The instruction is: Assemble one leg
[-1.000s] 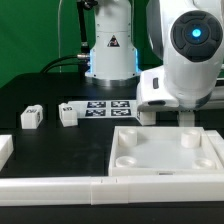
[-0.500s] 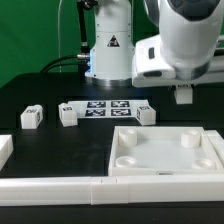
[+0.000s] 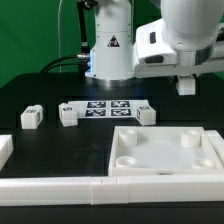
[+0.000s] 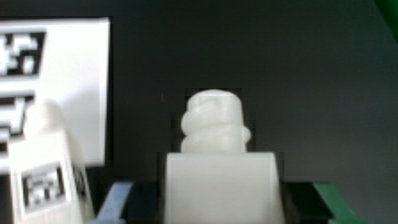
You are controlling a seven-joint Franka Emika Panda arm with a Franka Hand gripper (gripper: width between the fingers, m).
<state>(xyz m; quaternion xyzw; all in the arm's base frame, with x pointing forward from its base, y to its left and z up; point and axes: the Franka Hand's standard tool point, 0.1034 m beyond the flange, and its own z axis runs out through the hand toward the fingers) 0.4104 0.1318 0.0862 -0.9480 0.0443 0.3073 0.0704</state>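
Exterior view, l. to r.: a loose leg and a second loose leg sit apart on the black table. Next comes the marker board, w/ a third leg just beside its edge on the exterior view's right. Nearer the camera lies the panel, round sockets up, and a long white bar runs across the front. Far r., the gripper hangs well above the panel's far r. corner.

What's new: a sec. ago we saw the gripper low, at the table behind the panel's far edge; it has since climbed straight up. The loose legs, the board and the panel haven't budged.

In the wrist view the leg sits clamped between the fingers, its block end in the jaws and its ribbed peg pointing away from the camera. So the jaws are closed narrow on it, and we judge it rose w/ the arm rather than staying behind. If so, the leg isn't seated yet. It would need lining up over a socket and lowering in. Whether that socket holds anything, we can't tell.
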